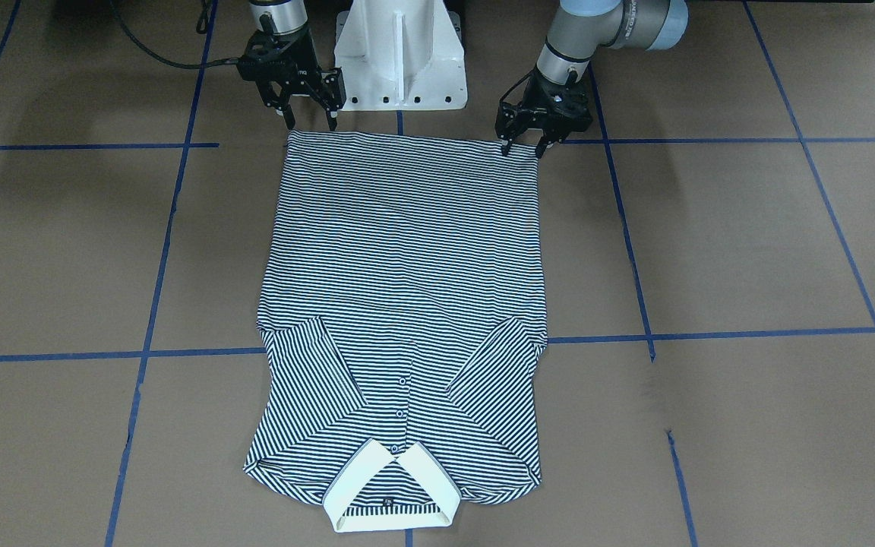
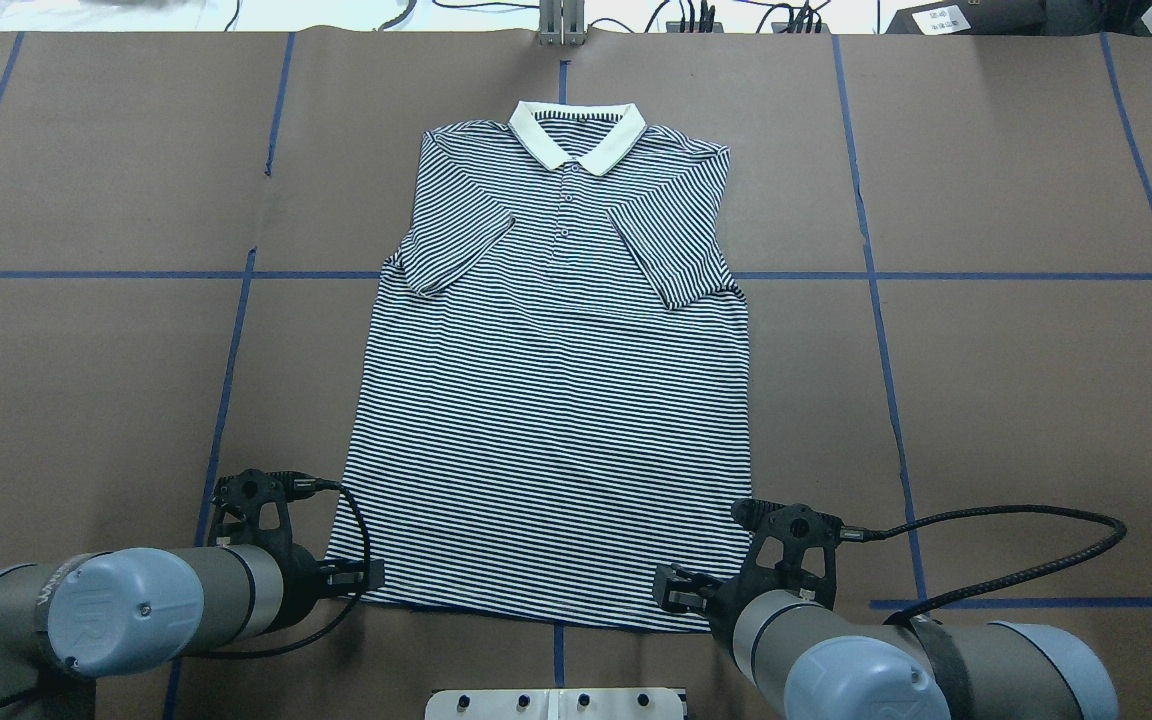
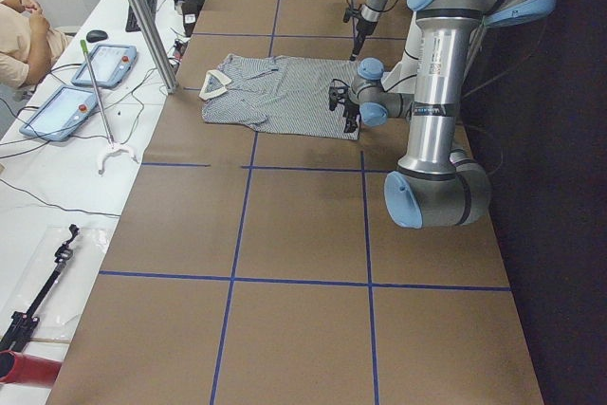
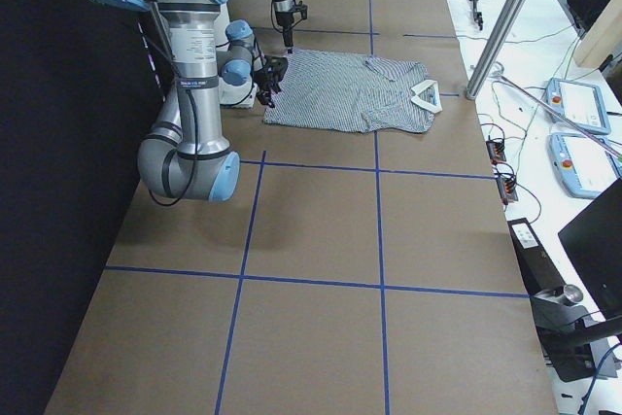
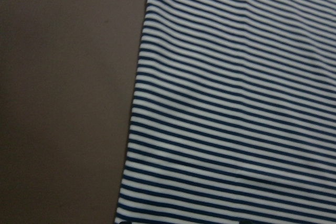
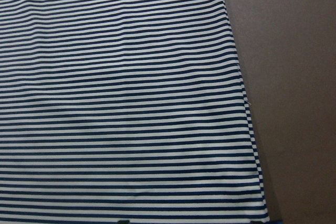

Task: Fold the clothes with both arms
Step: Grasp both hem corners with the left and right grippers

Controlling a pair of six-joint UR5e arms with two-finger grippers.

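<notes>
The striped polo shirt (image 1: 407, 251) lies flat on the brown table, front up, with both sleeves folded in over the chest. Its cream collar (image 1: 392, 486) is at the far side from the robot, as the overhead view (image 2: 556, 420) also shows. My left gripper (image 1: 522, 150) is open, with its fingertips at the hem corner on my left. My right gripper (image 1: 308, 120) is open just above the hem corner on my right. Neither holds cloth. The left wrist view (image 5: 236, 103) and the right wrist view (image 6: 121, 103) show only striped cloth and bare table.
The white pedestal base (image 1: 399, 61) stands just behind the hem, between the arms. Blue tape lines (image 1: 711, 334) cross the table. A black cable (image 2: 986, 540) loops from the right wrist. White benches with tablets (image 3: 66, 106) and an operator border the far side.
</notes>
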